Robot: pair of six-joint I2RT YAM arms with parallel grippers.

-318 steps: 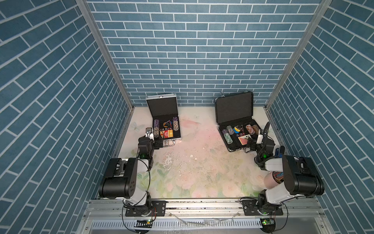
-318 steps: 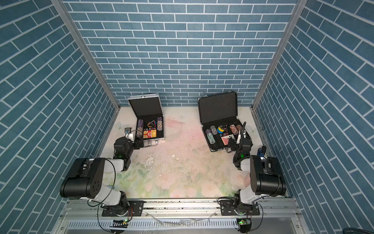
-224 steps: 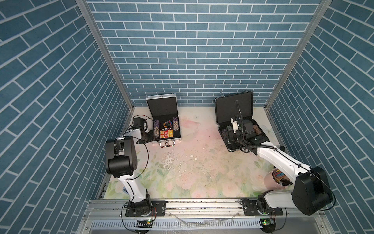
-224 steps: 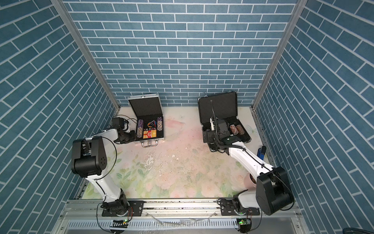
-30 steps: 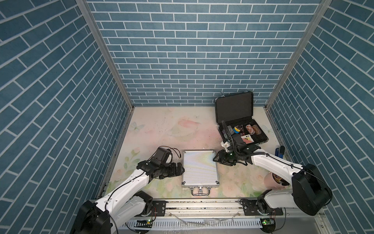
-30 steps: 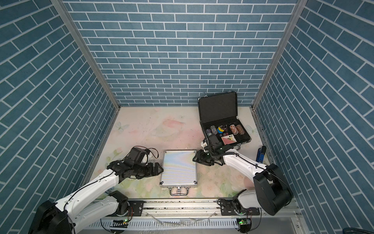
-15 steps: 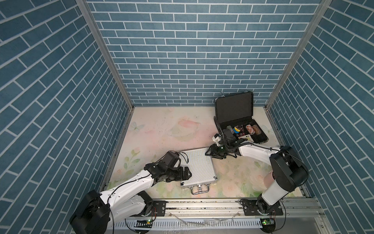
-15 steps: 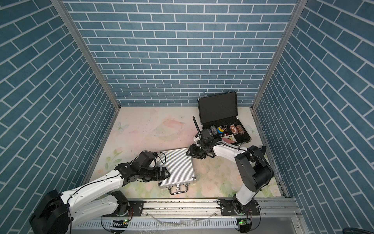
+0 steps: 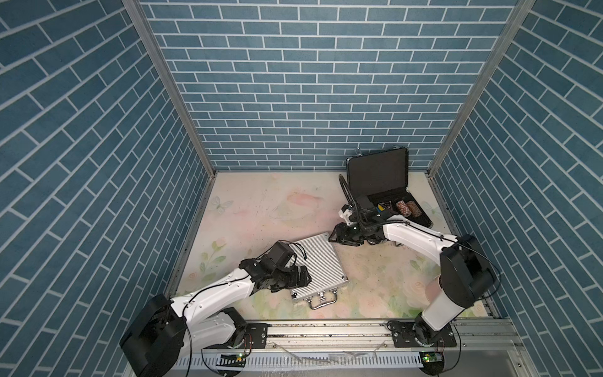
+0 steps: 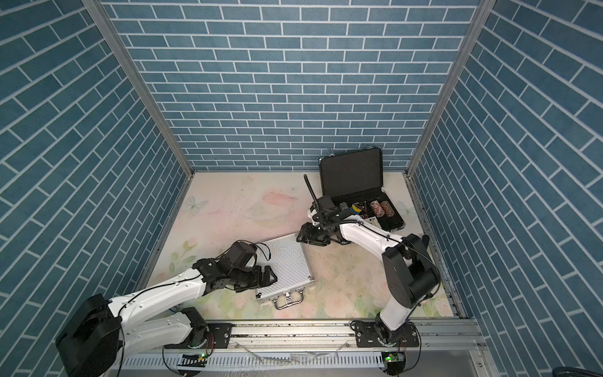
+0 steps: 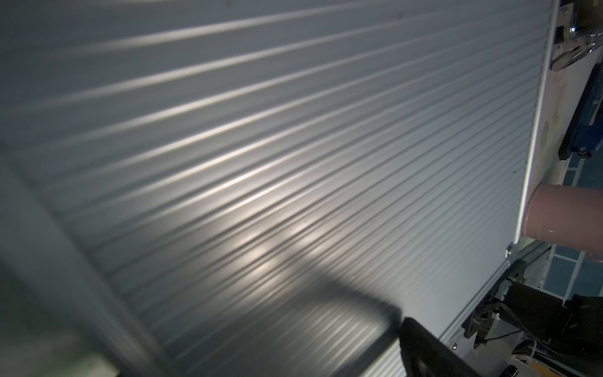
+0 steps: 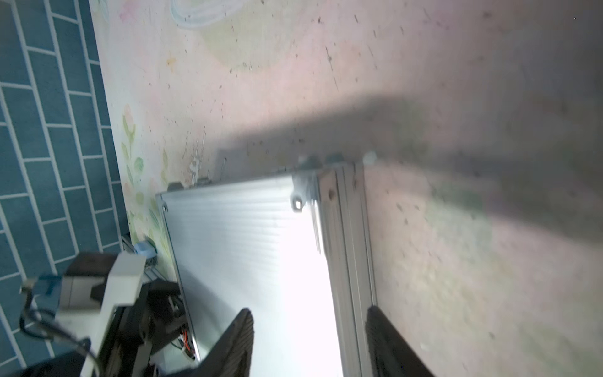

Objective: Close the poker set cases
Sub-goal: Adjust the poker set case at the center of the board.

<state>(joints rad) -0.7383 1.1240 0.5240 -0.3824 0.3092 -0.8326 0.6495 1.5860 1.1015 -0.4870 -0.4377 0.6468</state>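
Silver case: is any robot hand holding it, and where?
Can't tell. The right gripper straddles the silver case's far corner; the left gripper lies wide open over its lid.

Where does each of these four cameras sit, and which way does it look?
Top views: a pair high above the front rail, looking down on the table, the whole left arm and right arm, the shut silver case and the open black case.
Left wrist: on the left arm, close over the silver case's ribbed lid; a dark jaw tip and a pink cup show too.
Right wrist: on the right arm, looking along its parted jaws at a corner of the silver case.
Shared: all four show the silver case.
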